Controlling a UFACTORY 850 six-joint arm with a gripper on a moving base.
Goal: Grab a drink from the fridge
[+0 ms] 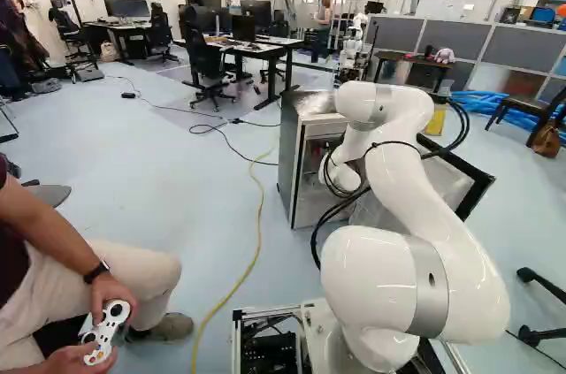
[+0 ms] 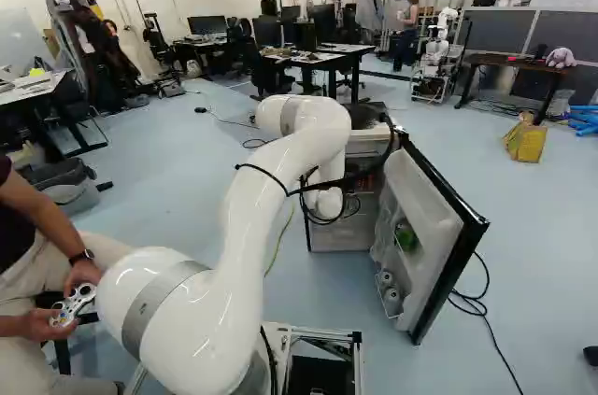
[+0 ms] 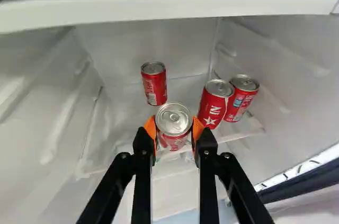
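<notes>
Snugly, the black, orange-padded gripper clasps a silver-topped red metal can inside the white-walled fridge, close beside two red cans near a back corner; wider room flanks the lone red can.

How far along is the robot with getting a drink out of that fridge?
The fridge door is open and the arm reaches inside: those steps look done. In hand now: the gripper holds a red can between its orange pads. Left: bringing the can out, since it is still inside; I can't tell whether it's lifted yet.
</notes>
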